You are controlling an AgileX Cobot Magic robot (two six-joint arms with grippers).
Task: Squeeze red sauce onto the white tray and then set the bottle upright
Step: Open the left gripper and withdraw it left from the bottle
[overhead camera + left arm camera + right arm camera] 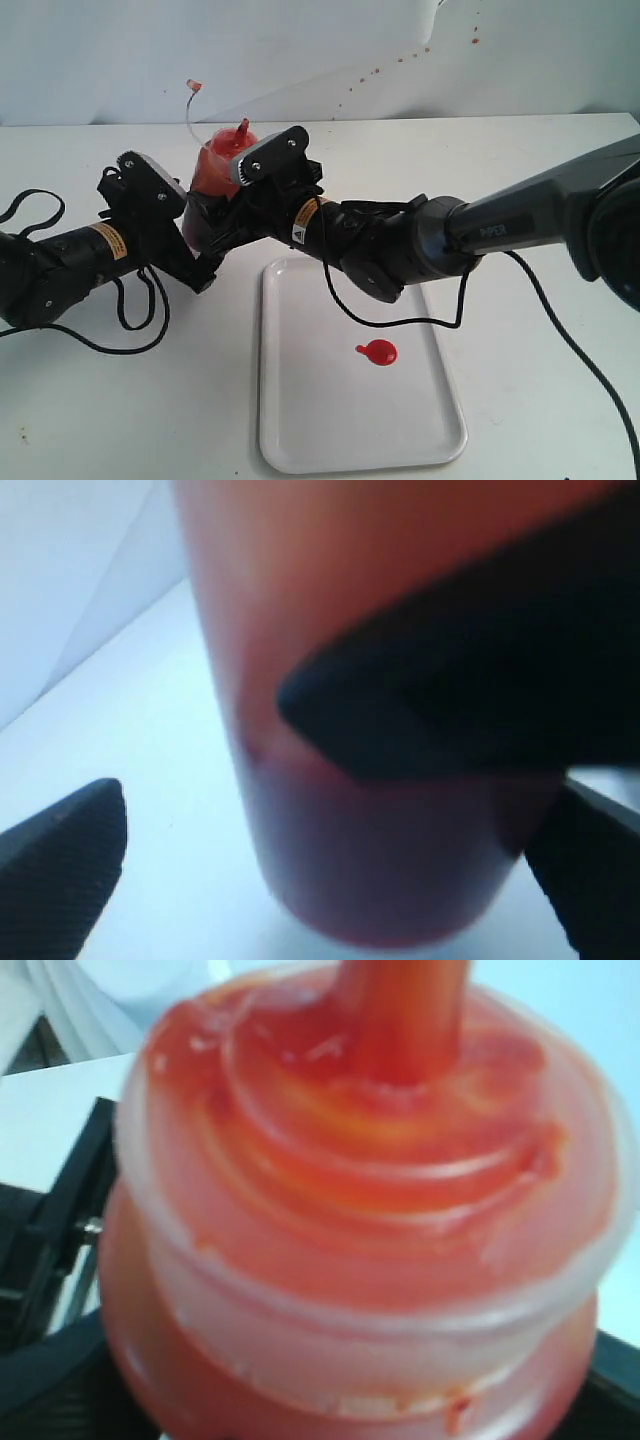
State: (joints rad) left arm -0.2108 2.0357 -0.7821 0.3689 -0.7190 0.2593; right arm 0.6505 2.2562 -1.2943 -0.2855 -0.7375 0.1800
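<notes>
The bottle (212,170) is held tilted a little above the table, just beyond the white tray's (300,420) far left corner, its red nozzle (241,130) pointing up and the tethered tip cap (194,87) hanging off to one side. My right gripper (222,205) is shut on the bottle's (370,1190) body. My left gripper (330,880) stands open around the base of the bottle (300,580), with a gap at each finger (60,870). A round blob of red sauce (378,352) lies on the tray.
Black cables (130,320) loop on the table by the left arm and over the tray's far edge (390,320). Small red spatters (400,60) dot the white back wall. The right arm (520,225) stretches in from the right above the table.
</notes>
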